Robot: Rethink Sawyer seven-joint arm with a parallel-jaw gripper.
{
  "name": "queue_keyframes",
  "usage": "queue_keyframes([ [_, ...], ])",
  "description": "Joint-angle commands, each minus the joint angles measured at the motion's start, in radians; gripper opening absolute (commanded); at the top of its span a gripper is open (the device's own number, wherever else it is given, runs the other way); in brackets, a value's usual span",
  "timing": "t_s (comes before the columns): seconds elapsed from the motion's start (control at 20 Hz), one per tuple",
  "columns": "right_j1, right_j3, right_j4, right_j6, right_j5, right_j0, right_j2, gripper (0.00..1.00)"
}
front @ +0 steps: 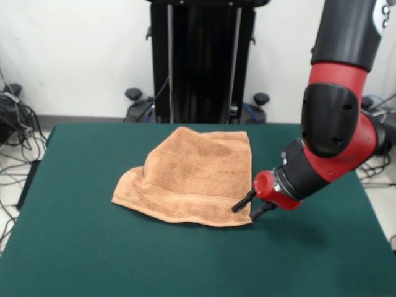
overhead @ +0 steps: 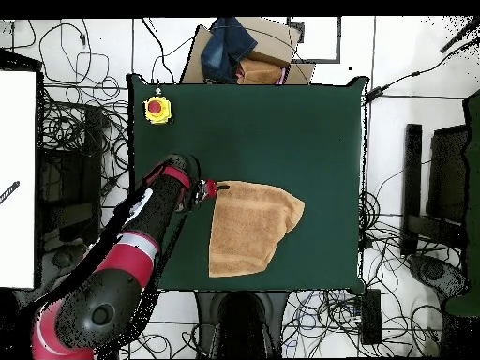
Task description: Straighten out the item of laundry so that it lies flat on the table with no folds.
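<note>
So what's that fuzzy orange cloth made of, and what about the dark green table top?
The peach-orange terry-cloth towel looks like soft looped cotton: its surface is fuzzy and matte, with a flatter woven band near the hem. The dark green table top looks like felt or a similar cloth covering: it is flat, dull and shows no shine, though the exact fabric can't be told.

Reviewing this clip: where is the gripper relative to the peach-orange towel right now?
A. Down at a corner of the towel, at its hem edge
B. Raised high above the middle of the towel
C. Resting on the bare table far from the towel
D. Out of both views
A: in the front view the gripper sits low at the corner of the towel, and the overhead view shows it at a towel corner too.
</note>
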Motion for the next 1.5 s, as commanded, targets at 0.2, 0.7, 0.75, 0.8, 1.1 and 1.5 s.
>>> queue_keyframes([
  [0.2,0.137,-0.005,-0.023,0.146,-0.076,-0.045,0.074,1.0],
  [0.7,0.129,-0.001,-0.019,0.145,-0.129,-0.05,0.095,1.0],
  [0.75,0.127,0.001,-0.02,0.138,-0.128,-0.051,0.098,1.0],
  [0.8,0.126,0.002,-0.021,0.131,-0.127,-0.052,0.102,1.0],
  [1.1,0.122,0.002,-0.025,0.11,-0.136,-0.056,0.114,1.0],
  [1.5,0.119,0.008,-0.021,0.11,-0.138,-0.059,0.119,1.0],
])
